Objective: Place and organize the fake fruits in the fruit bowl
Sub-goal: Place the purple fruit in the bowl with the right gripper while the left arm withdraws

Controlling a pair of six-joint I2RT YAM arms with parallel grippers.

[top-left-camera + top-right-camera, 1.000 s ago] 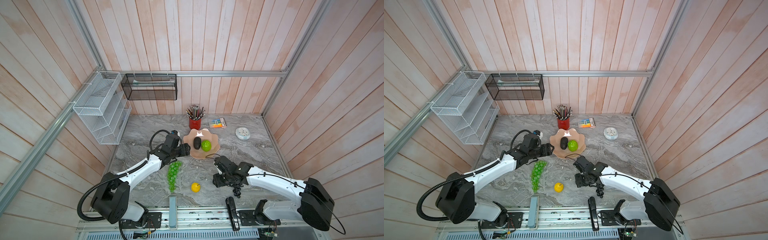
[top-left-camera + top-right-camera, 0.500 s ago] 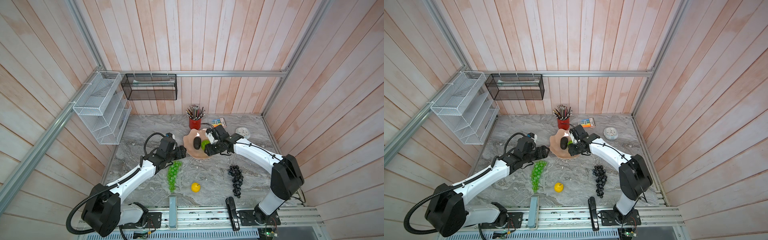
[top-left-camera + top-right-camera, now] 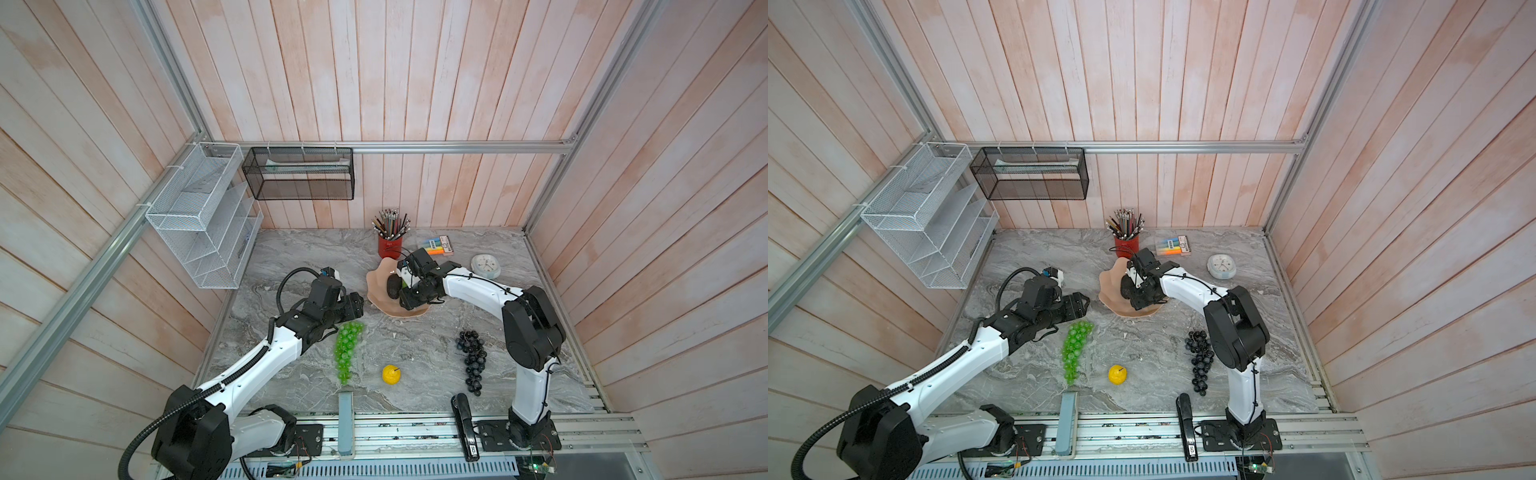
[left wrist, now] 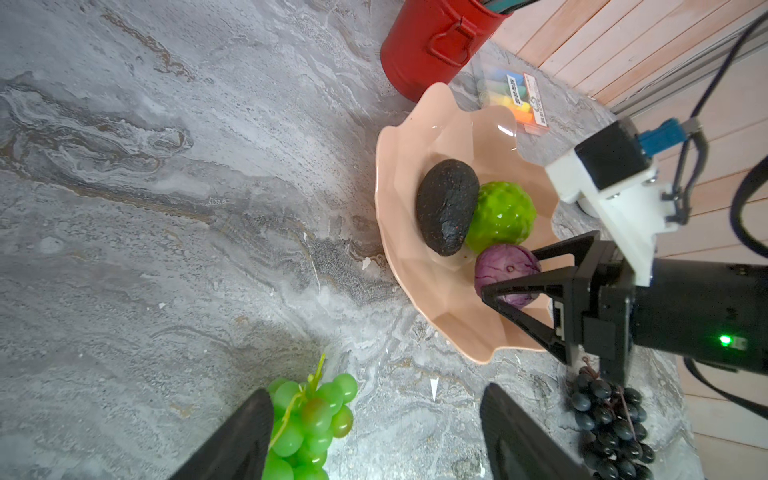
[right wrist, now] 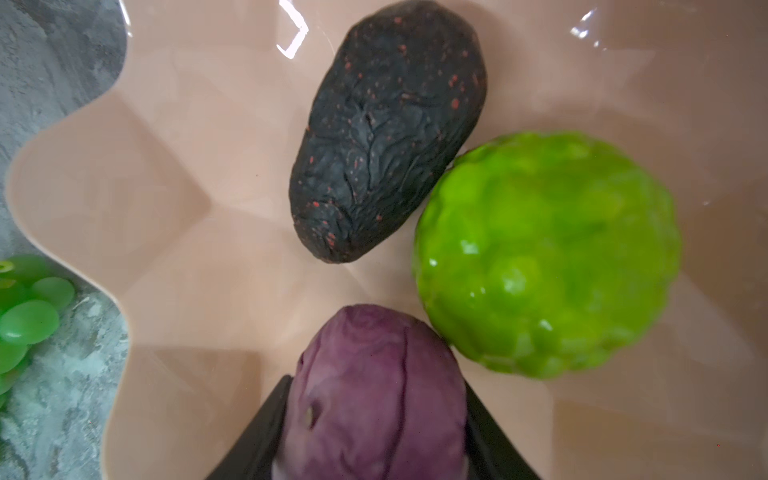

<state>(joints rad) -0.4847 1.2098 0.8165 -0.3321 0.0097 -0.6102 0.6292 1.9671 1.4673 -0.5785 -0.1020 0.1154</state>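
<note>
The salmon-pink fruit bowl [image 3: 376, 286] [image 3: 1109, 286] [image 4: 386, 166] [image 5: 166, 187] holds the black avocado [image 3: 392, 286] [image 4: 446, 208] [image 5: 386, 133] and the bumpy lime-green ball [image 4: 503, 218] [image 5: 544, 253]. My right gripper [image 3: 410, 297] [image 3: 1142, 297] [image 4: 509, 272] [image 5: 374, 415] reaches into the bowl, shut on the small purple ball [image 4: 505, 270] [image 5: 374, 374], which is beside the green ball. On the table lie the green grape bunch [image 3: 347, 349] [image 3: 1075, 349] [image 4: 309, 415], the dark grape bunch [image 3: 471, 357] [image 3: 1200, 365] [image 4: 606, 411] and the yellow fruit [image 3: 391, 374] [image 3: 1117, 374]. My left gripper [image 3: 357, 305] [image 3: 1079, 305] [image 4: 376, 395] hangs open and empty over the green bunch's stem end.
A red pencil cup [image 3: 390, 245] stands right behind the bowl, with a highlighter pack [image 3: 439, 245] and a small clock [image 3: 485, 266] to its right. A white wire rack [image 3: 199, 216] and a black mesh basket [image 3: 299, 174] hang on the walls. A black tool [image 3: 463, 419] lies at the front edge.
The right arm swung from the front of the table by the dark grapes to over the bowl, and now holds the purple ball there. The left gripper drew back slightly from the bowl's edge.
</note>
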